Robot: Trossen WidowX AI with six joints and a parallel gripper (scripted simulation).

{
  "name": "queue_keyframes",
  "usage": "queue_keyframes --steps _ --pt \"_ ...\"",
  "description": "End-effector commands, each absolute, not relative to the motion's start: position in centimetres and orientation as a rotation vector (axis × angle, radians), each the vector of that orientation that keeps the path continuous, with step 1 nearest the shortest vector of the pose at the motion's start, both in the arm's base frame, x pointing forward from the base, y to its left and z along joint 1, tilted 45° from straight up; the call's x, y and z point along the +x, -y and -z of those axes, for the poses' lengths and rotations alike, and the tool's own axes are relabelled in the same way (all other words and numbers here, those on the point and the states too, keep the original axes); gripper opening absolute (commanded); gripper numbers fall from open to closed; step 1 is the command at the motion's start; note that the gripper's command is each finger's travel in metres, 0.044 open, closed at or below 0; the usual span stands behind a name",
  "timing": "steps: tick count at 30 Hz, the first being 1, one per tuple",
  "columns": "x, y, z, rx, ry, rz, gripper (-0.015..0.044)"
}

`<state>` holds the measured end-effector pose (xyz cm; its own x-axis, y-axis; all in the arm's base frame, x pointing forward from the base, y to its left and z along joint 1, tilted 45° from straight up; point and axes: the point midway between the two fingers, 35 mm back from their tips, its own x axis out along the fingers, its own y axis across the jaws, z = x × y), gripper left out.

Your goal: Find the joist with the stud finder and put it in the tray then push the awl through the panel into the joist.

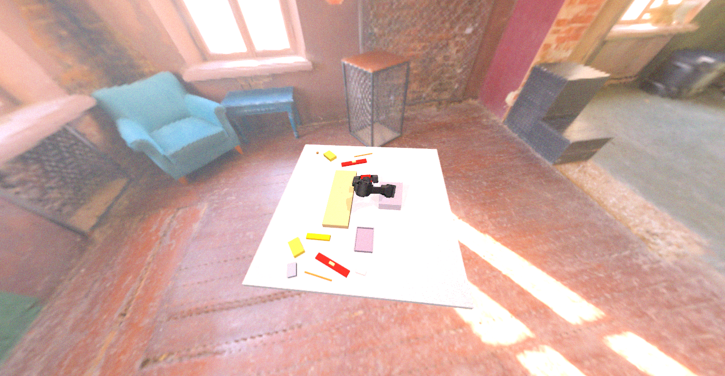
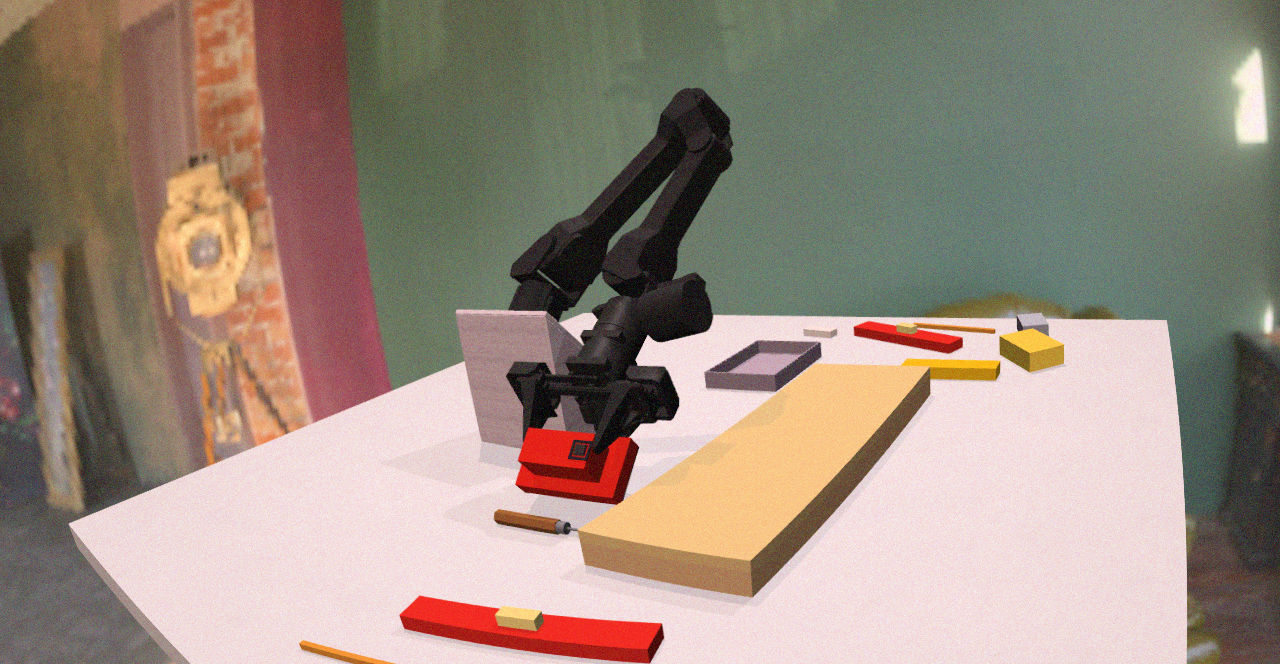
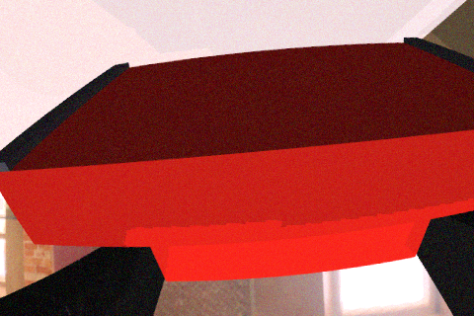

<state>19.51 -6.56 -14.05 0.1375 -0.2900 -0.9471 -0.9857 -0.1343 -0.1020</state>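
Gripped the tilted red stud finder point(image 1: 365, 175) point(image 2: 574, 472) point(image 3: 237, 183) between the fingers of the claw point(image 1: 365, 179) point(image 2: 565, 443) point(image 3: 286, 219), above the tabletop point(image 1: 405, 257) point(image 2: 1029, 499) point(image 3: 64, 39). From the exterior, showed the awl point(image 2: 529, 521) at seven o'clock from the claw, the tray point(image 2: 747, 381) at two.

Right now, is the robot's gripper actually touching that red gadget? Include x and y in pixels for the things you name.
Touching. The exterior view shows the gripper point(image 1: 365, 177) point(image 2: 572, 447) shut on the stud finder point(image 2: 572, 472) point(image 3: 247, 168), a finger pressed against each side.
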Motion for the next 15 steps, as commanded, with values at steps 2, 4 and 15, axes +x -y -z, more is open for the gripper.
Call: queue_keyframes --steps 2,4,15 --pt "19.7 8.0 13.3 -1.609 -1.293 -1.000 0.0000" --pt "19.8 8.6 13.0 -1.621 -1.302 -0.983 0.0000" --pt "19.8 8.1 13.5 -1.618 -1.300 -0.985 0.0000"
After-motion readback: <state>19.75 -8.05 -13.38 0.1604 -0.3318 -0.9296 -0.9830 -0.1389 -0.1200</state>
